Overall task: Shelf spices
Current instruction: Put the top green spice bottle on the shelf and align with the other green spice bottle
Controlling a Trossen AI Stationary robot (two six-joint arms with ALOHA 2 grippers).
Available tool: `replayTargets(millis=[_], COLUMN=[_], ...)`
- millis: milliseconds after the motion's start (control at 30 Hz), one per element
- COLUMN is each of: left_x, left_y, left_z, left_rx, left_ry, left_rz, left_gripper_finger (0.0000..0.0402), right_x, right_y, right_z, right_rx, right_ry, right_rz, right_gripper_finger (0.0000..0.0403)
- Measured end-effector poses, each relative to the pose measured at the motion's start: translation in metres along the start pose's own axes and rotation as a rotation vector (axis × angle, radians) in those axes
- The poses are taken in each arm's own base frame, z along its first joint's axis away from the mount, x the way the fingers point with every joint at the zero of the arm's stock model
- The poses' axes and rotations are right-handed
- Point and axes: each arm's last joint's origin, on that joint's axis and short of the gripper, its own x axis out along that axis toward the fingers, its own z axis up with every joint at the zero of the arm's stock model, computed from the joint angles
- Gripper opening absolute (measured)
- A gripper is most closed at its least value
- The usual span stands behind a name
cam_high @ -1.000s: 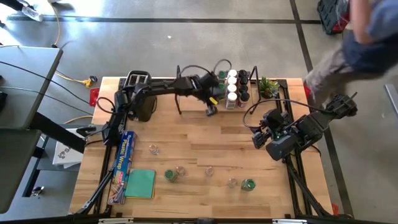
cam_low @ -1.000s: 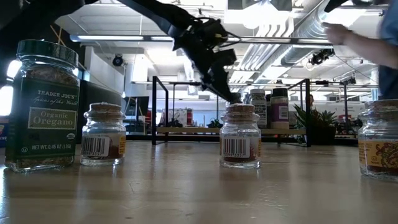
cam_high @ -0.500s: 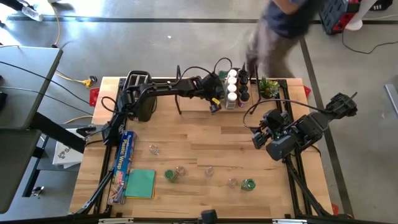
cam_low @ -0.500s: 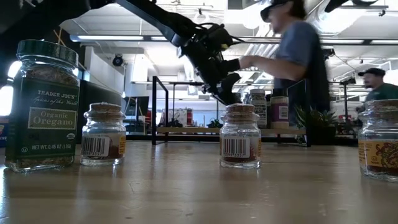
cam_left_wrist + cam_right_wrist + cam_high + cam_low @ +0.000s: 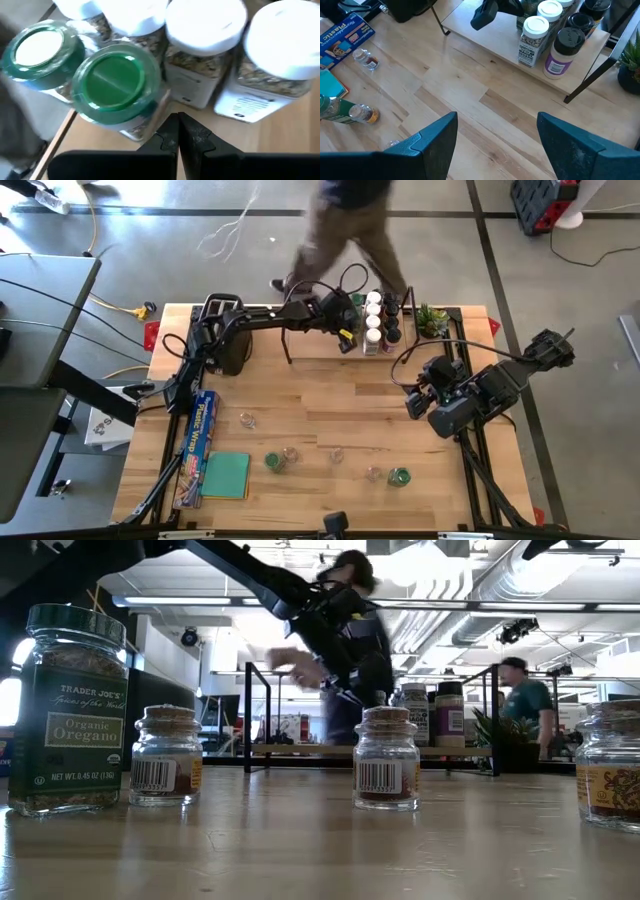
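Apparently between jars, the left gripper (image 5: pixel 343 343) hovered with its fingers pressed together and empty, just beside a green-lidded jar (image 5: pixel 116 85) standing with the other spices on the shelf (image 5: pixel 318 346) at the table's far side. The right gripper (image 5: pixel 492 145) waited spread wide at the right. Next, an arm would need to reach the loose jars (image 5: pixel 399 476) near the front edge.

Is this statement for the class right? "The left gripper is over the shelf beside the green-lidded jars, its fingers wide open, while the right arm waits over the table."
One detail is wrong. In the left wrist view the left gripper is shut, its fingertips pressed together and holding nothing, beside the green-lidded jars on the shelf. The right gripper does wait open over the table.
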Motion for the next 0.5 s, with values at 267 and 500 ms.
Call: replayTargets(millis=[267,500], left_x=[-0.012,-0.004], left_y=[-0.015,-0.004], left_z=[0.01,0.006], left_rx=[0.023,-0.01], left_ry=[-0.04,-0.032], left_rz=[-0.021,0.02], left_gripper_finger=[0.0,0.0], right_x=[0.0,0.0], right_y=[0.0,0.0], right_z=[0.0,0.0], right_rx=[0.0,0.0], right_ry=[0.0,-0.002], right_rz=[0.0,0.001], right_gripper_finger=[0.0268,0.0268])
